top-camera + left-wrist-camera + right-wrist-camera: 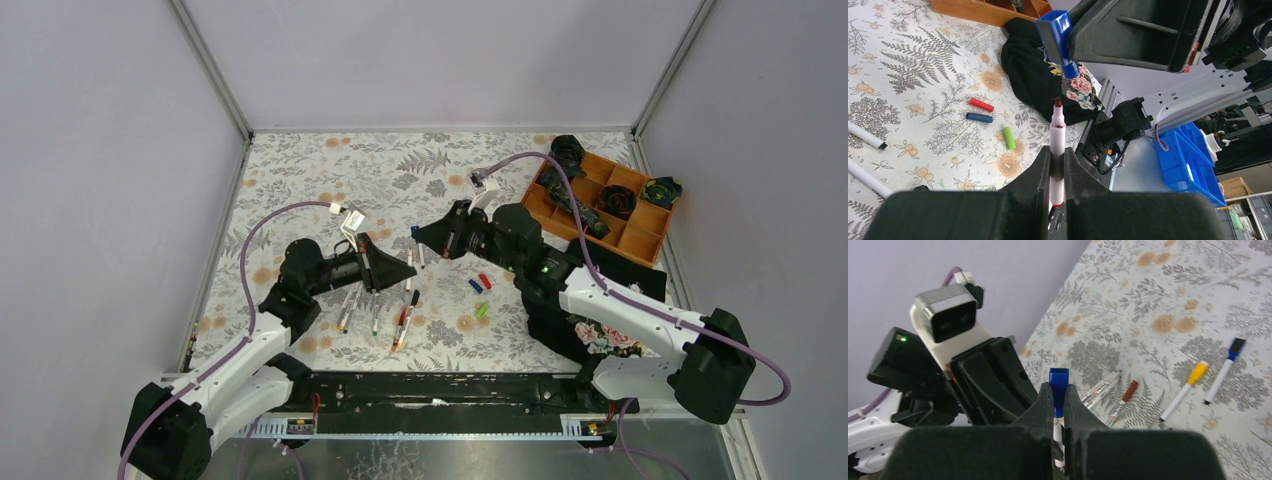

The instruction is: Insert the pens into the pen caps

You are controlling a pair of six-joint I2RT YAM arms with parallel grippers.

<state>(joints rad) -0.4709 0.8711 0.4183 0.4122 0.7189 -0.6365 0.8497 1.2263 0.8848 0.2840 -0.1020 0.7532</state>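
White-barrelled and red-tipped, a pen point(408, 266) is pinched in the left fingers point(380, 266) in the overhead view. Just past its far end the right fingers point(432, 238) pinch a blue cap point(414, 231), and the two pairs of fingers face each other, near but apart. Three loose caps, blue point(475, 285), red point(485, 280) and green point(482, 310), lie on the bench point(300, 170) on the near side of the right fingers, and several spare pens point(404, 322) lie just nearer than the left fingers. From the left wrist, the left fingers point(1046, 162) are pressed onto the pen point(1057, 135), whose red tip points at the blue cap point(1054, 31) straight ahead, a gap between tip and cap. The loose caps point(979, 117) lie left of the fingertips, and a black floral cloth point(1033, 75) lies beyond them. From the right wrist, the right fingers point(1048, 400) clamp the blue cap point(1058, 382), with a white length showing lower between them. The left fingers point(998, 375) stand just to their left, and a yellow-capped pen point(1184, 390) and a blue-capped pen point(1222, 374) lie well to the right.
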